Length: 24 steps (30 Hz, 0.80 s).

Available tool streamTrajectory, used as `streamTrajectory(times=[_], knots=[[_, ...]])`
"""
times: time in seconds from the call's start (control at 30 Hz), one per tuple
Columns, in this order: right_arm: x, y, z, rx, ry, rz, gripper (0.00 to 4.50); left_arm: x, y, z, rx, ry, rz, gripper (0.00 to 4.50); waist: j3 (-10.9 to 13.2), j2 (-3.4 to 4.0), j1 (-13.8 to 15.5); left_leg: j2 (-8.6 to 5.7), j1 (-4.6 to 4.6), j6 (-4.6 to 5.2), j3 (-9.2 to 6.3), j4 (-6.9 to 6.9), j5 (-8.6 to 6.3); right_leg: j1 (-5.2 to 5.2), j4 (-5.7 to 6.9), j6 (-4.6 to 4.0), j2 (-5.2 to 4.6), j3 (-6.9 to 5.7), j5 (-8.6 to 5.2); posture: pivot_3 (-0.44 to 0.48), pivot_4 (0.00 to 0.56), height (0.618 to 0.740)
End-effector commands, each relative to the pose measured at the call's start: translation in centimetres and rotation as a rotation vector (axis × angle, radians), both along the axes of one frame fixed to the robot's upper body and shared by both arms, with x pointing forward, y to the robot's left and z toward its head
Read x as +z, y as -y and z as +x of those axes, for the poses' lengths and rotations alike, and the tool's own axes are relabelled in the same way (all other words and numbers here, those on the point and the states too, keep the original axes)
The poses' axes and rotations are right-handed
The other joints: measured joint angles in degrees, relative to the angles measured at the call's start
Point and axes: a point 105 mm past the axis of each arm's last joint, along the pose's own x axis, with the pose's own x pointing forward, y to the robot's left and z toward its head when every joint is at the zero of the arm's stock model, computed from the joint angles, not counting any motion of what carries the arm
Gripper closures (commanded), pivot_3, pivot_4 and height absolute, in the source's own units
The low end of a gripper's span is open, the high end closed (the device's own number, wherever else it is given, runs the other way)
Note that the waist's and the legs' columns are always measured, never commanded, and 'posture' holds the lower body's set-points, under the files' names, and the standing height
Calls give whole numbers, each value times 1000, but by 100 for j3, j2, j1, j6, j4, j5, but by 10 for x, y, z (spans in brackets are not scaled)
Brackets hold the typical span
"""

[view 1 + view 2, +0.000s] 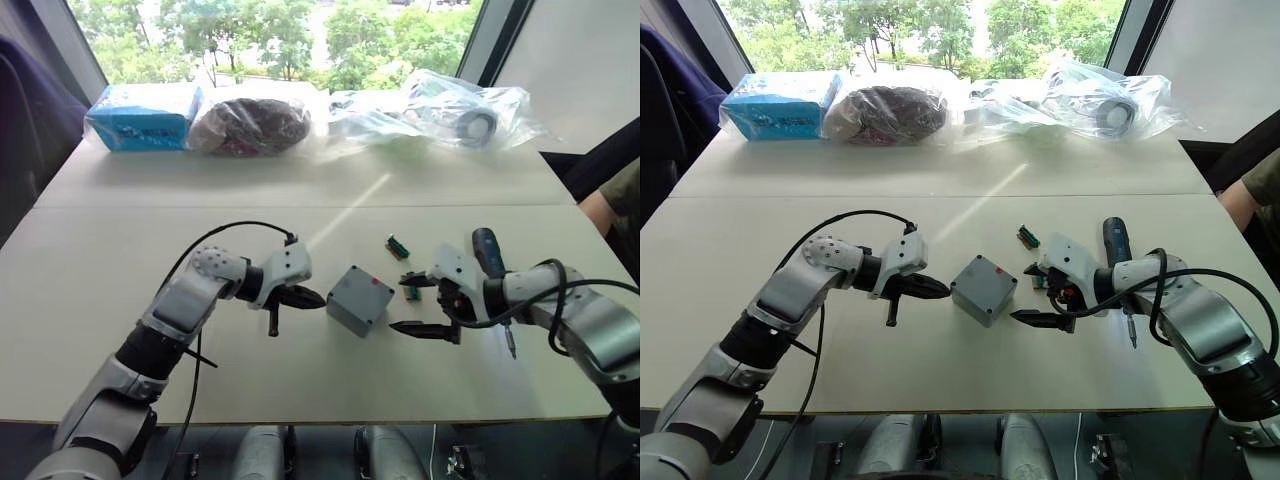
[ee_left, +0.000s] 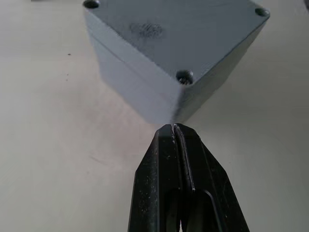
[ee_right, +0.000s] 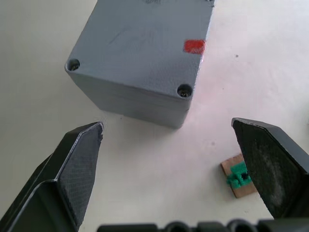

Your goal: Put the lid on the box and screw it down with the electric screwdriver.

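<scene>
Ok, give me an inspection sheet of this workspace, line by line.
Surface: pale table.
Job's things: lid seated on the box; electric screwdriver lying beside the right arm.
Clutter: two small green parts near the box; bagged items along the far edge.
Grippers: left gripper shut at a box corner; right gripper open, short of the box.
Cables: black cable looping over the left arm.
Surroundings: window, trees; a person's arm.

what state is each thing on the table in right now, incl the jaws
lid: seated on the box, closed
box: on the table, free of both grippers
electric screwdriver: lying on the table beside the right arm, not held
left gripper: jaws shut, tip at a box corner
right gripper: jaws open, empty, facing the box
</scene>
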Motion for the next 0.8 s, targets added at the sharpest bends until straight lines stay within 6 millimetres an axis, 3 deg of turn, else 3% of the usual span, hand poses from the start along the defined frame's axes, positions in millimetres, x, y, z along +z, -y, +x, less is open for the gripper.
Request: streamTrajectory(times=[0.03,0.3,0.6,0.8], knots=[[5,-11,-2,54,28,19,45,6,11,-2,-16,25,-31,4500,0,0,12,0,0,-1,-1,0,1,0,0,0,0,-1,0,0,150,740],[3,-21,-20,95,-31,46,45,12,17,16,50,89,-58,4500,0,0,1,-1,0,0,-2,2,0,2,0,0,-1,-2,0,0,150,740],[4,-22,-24,55,-29,53,45,13,18,21,53,115,-61,4500,0,0,-3,0,2,0,-1,2,0,2,3,0,0,-1,0,0,150,740],[4,-19,-23,29,-14,43,45,22,-8,35,112,162,-7,4500,0,0,-2,0,2,0,-1,2,0,2,3,0,-1,-1,0,0,150,740]])
